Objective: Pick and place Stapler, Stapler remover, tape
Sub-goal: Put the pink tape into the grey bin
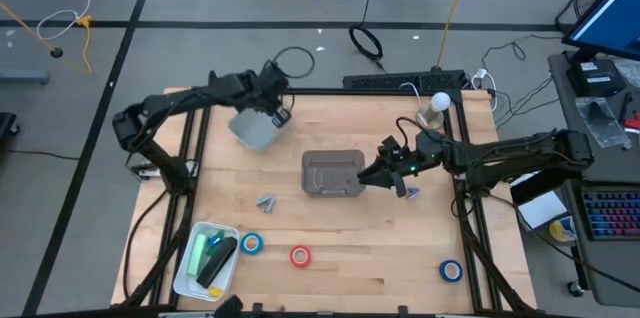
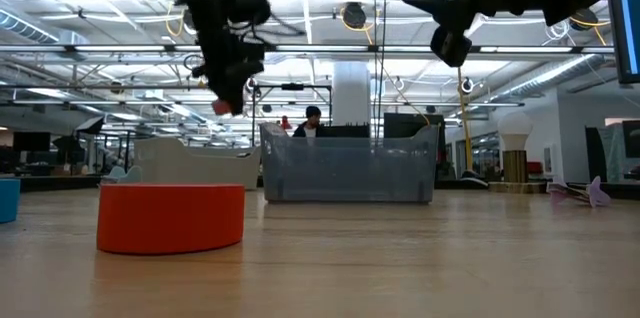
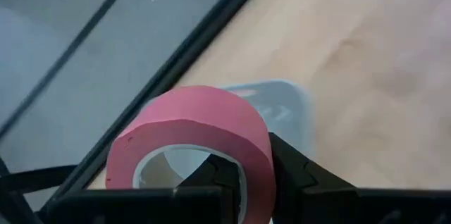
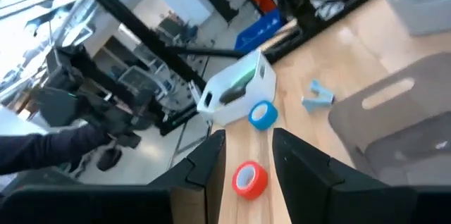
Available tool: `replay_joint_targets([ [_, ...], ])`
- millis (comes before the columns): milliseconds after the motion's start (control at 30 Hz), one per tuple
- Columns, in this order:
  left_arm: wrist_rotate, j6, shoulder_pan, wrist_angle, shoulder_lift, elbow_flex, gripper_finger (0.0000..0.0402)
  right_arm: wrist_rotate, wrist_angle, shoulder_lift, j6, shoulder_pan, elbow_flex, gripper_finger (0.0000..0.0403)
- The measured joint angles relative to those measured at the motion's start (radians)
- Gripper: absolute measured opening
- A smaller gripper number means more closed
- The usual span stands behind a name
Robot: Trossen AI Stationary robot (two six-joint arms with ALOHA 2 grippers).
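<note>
My left claw [image 3: 239,182] is clenched on a red tape roll [image 3: 194,143], carried high over the small grey bin [image 1: 253,128] so it can drop in. My right claw [image 4: 246,157] hangs released and empty beside the larger grey bin [image 1: 332,173]. Three more rolls lie on the worktop [image 1: 370,258]: red [image 1: 300,255], blue [image 1: 251,243], blue [image 1: 451,270].

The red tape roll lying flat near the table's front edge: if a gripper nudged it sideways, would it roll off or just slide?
Probably slide: the red roll lies flat on its face on the table, so it has no rolling edge down. It looks small and hollow-cored, so likely light and easily pushed. Tipped onto its rim, it could roll.
</note>
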Motion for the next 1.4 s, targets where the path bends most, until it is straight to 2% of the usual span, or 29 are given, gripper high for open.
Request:
replay_joint_targets([
  [100,0.058,-0.008,0.083,-0.031,0.041,0.000,0.0036,0.033,-0.015,-0.022,0.000,0.000,0.000,0.0109],
  [233,0.102,-0.019,0.127,-0.056,0.095,-0.001,0.0036,0.071,-0.018,-0.034,0.000,0.000,-0.001,0.0106],
  [400,0.102,-0.021,0.129,-0.051,0.150,-0.001,0.0036,0.110,-0.022,-0.033,-0.002,-0.001,0.000,0.0105],
  [733,0.138,-0.033,0.134,-0.043,0.239,-0.001,0.0036,0.112,-0.026,-0.033,-0.002,-0.001,0.000,0.0104],
  [833,0.152,-0.034,0.138,-0.029,0.266,-0.001,0.0051,0.111,-0.026,-0.033,-0.002,-0.001,0.000,0.0102],
  [1000,0.152,-0.034,0.145,-0.013,0.277,-0.001,0.0075,0.109,-0.026,-0.033,-0.001,-0.001,0.000,0.0100],
  [1400,0.159,-0.036,0.143,-0.013,0.277,-0.001,0.0082,0.108,-0.026,-0.033,-0.002,-0.001,0.000,0.0100],
])
